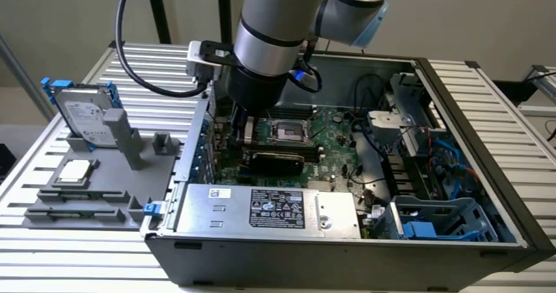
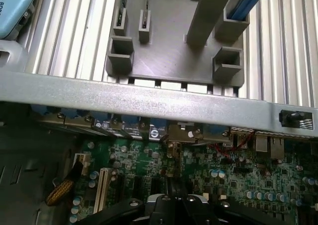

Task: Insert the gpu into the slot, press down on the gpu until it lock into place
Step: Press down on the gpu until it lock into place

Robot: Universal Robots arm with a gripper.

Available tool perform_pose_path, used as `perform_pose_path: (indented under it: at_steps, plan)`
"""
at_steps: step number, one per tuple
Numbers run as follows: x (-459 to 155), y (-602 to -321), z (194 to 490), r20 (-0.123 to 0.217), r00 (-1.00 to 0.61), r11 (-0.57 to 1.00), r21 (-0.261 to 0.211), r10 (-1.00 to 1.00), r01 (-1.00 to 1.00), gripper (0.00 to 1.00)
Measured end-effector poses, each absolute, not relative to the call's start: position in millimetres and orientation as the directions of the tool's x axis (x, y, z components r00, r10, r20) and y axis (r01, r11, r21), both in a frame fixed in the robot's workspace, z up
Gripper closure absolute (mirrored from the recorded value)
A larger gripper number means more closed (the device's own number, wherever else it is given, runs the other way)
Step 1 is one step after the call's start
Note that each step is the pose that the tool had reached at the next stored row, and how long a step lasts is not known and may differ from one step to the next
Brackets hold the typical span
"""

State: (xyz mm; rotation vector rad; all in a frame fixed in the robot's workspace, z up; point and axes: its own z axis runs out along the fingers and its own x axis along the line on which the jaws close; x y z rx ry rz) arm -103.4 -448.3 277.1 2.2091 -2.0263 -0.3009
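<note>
Ideally, w/ the end effector (image 2: 174, 201) pinched fully closed down at the gpu (image 1: 273, 161), which sits just beside the CPU socket (image 1: 287, 130), the push should go straight down, even pressure, no tilt, till the card clicks home.

Tight well beside case wall (image 2: 149, 98) and power supply (image 1: 269, 208)

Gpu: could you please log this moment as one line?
gripper: shut on nothing | gpu: over motherboard, inside case | seated: cannot tell
</note>
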Motion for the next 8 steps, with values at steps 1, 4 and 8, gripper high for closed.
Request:
perform_pose_path:
  at_steps: [1, 4, 8]
  plan:
    - [-103.9, -448.2, 277.2, -0.06, 0.081, -0.093, 0.233, -0.995, -0.968, 0.89]
    - [-105.4, -448.1, 277.7, -0.059, 0.089, -0.101, 0.246, -0.994, -0.964, 0.89]
    - [-106.6, -448.1, 281.1, -0.059, 0.095, -0.107, 0.261, -0.994, -0.959, 0.89]
